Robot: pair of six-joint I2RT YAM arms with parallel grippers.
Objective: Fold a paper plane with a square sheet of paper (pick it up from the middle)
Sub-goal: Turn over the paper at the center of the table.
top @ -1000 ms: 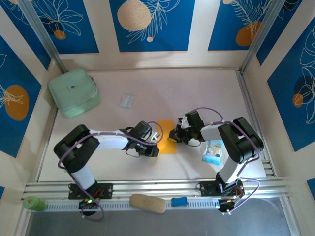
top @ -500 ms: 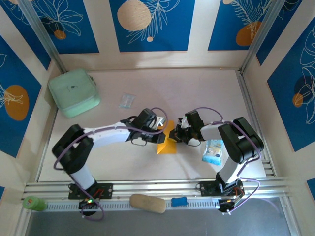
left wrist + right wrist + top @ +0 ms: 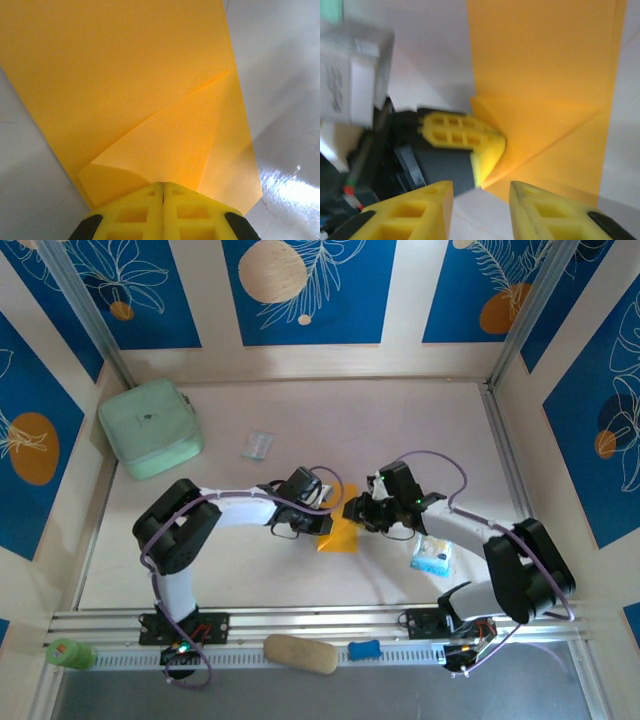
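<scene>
Table point(image 3: 420, 430): a pale, smooth, faintly glossy board; we read the clock on the top view, with twelve at the far wall. Mint-green pouch point(image 3: 150, 428): at ten o'clock, soft-looking, with rounded corners and a matte skin. Tan oval lump point(image 3: 300, 653): at six o'clock, on the rail beyond the board's near edge, rounded and dull. Square sheet of paper point(image 3: 340, 533): just to the six o'clock side of the table's centre, lying flat between the two grippers. It is thin, matte and orange-yellow, with one corner turned over into a triangular flap whose fold bulges round near the pinch instead of lying pressed. We judge it very light, limp, quick to crumple or tear, and likely to skate on the smooth board. It is best taken by a shallow pinch at an edge or flap, with creases pressed down, never tugged. Blue-and-white packet point(image 3: 432, 551): at four o'clock, small, glossy and pillowy. Clear plastic wrapper point(image 3: 258, 445): at eleven o'clock of the sheet, flimsy and crinkled. Left gripper point(image 3: 163, 187): at the sheet's eight o'clock side, its yellow grid-moulded pads clenched together on the turned flap. Right gripper point(image 3: 480, 192): at the sheet's three o'clock side, jaws parted and released, gripping nothing.
</scene>
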